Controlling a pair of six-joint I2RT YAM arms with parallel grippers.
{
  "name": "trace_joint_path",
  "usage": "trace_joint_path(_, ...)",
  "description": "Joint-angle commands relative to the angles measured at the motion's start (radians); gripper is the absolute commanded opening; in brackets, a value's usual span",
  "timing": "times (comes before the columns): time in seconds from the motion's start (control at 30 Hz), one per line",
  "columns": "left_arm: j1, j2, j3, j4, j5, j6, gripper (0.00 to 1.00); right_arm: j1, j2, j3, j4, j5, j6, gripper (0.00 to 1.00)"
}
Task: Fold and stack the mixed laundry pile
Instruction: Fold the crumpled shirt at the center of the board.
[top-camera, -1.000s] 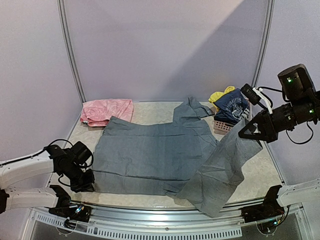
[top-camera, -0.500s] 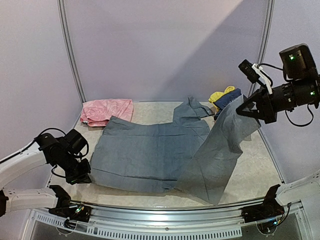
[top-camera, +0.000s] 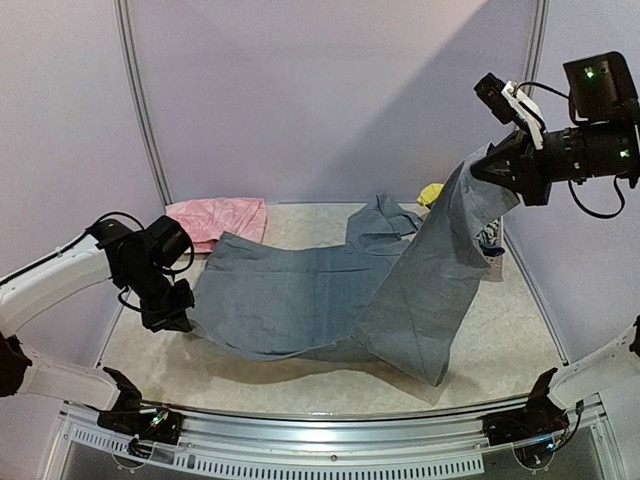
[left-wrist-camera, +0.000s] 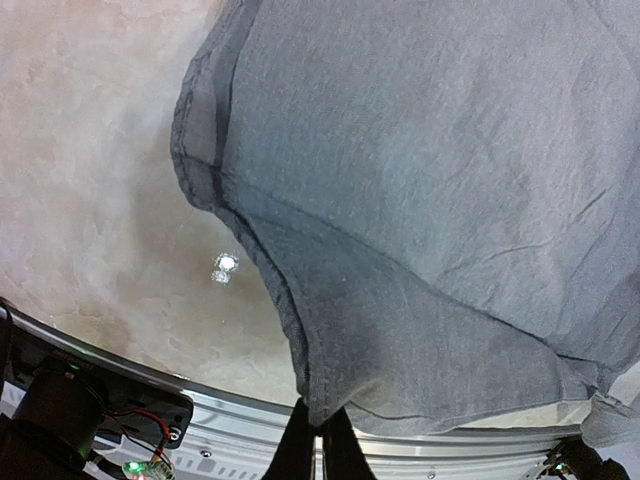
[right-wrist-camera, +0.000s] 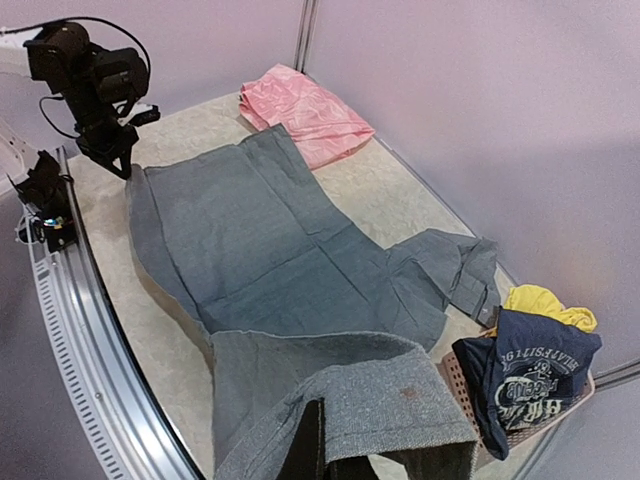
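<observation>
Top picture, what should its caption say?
Left claw and right claw hold the grey shirt up by opposite ends.

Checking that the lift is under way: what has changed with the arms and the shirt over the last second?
The right arm rose, its jaws hauling the shirt's side high. The left arm also rose, lifting its corner off the table. Both jaws stayed shut on the shirt; the pink garment did not move.

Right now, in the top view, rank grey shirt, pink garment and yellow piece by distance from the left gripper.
From the left gripper:
1. grey shirt: its near-left corner is in the gripper.
2. pink garment: back left of the table.
3. yellow piece: back right, peeking out beside the raised part of the shirt.
</observation>
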Motion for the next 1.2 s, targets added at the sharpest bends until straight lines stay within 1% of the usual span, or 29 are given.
trace_joint_path(0.0,0.057,0.077,0.071,-0.016,-0.028,0.056,0.00,0.007,0.055,0.025,-0.022,0.089,-0.097,0.00)
trace_joint_path(0.17,0.126,0.164,0.105,0.022,-0.013,0.109,0.00,0.007,0.082,-0.011,0.077,0.195,-0.191,0.00)
trace_joint_path(0.37,0.222,0.296,0.152,0.096,0.049,0.186,0.00,0.008,0.100,-0.121,0.287,0.336,-0.304,0.00)
trace_joint_path(0.53,0.303,0.443,0.232,0.107,0.116,0.279,0.00,-0.003,0.139,-0.203,0.467,0.377,-0.411,0.00)
trace_joint_path(0.63,0.331,0.524,0.277,0.095,0.141,0.327,0.00,-0.020,0.185,-0.209,0.505,0.411,-0.437,0.00)
trace_joint_path(0.77,0.370,0.620,0.344,0.052,0.155,0.371,0.00,-0.039,0.251,-0.197,0.506,0.457,-0.417,0.00)
trace_joint_path(0.9,0.388,0.658,0.383,0.023,0.136,0.383,0.00,-0.045,0.301,-0.195,0.527,0.456,-0.403,0.00)
trace_joint_path(1.1,0.396,0.631,0.335,0.089,0.098,0.346,0.00,-0.053,0.314,-0.254,0.604,0.399,-0.463,0.00)
trace_joint_path(1.17,0.396,0.610,0.324,0.091,0.085,0.340,0.07,-0.054,0.316,-0.255,0.606,0.394,-0.470,0.00)
